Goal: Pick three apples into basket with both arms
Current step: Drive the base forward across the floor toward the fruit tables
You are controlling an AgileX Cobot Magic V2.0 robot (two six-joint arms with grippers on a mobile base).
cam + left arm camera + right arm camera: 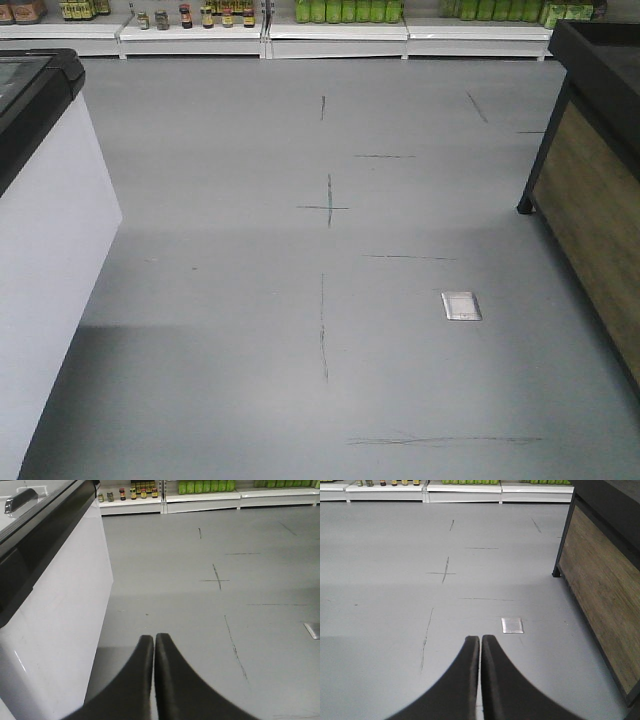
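Jaws together, wide grey floor (230, 340) ahead

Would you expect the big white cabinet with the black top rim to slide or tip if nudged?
The big white cabinet probably would not tip: it looks broad and sits flush on the grey floor. It likely resists sliding too, being bulky.

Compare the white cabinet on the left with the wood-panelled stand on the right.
Side: the white cabinet is plain white; the wood-panelled stand is brown wood grain in a black frame. Base: the cabinet's side runs down to the grey floor; the stand sits raised on a black leg. Both have black tops.
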